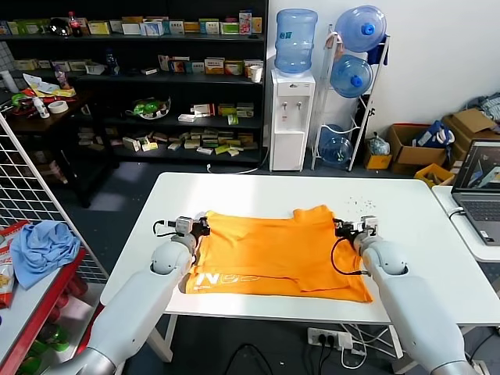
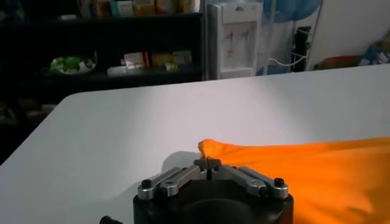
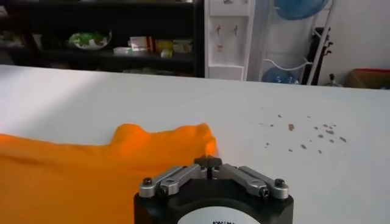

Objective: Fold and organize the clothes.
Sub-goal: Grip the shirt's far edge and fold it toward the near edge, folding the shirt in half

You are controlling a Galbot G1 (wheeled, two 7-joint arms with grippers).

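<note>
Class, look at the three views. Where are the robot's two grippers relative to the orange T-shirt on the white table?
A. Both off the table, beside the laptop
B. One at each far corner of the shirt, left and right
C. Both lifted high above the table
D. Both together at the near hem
B: the left gripper and the right gripper sit at opposite far corners of the orange T-shirt, fingers shut on the cloth.

My two arms are smooth, rounded silver-grey shells that thicken toward the elbows. Each ends in a boxy wrist block of black and bare metal, with a thin black cable looping from it along the forearm. My left gripper (image 1: 205, 225) and right gripper (image 1: 341, 228) share one build: a round black housing topped by two silver linkage bars, each fixed with dark hex screws, meeting at small dark fingertips (image 2: 208, 163). A white round label sits on my right housing.
</note>
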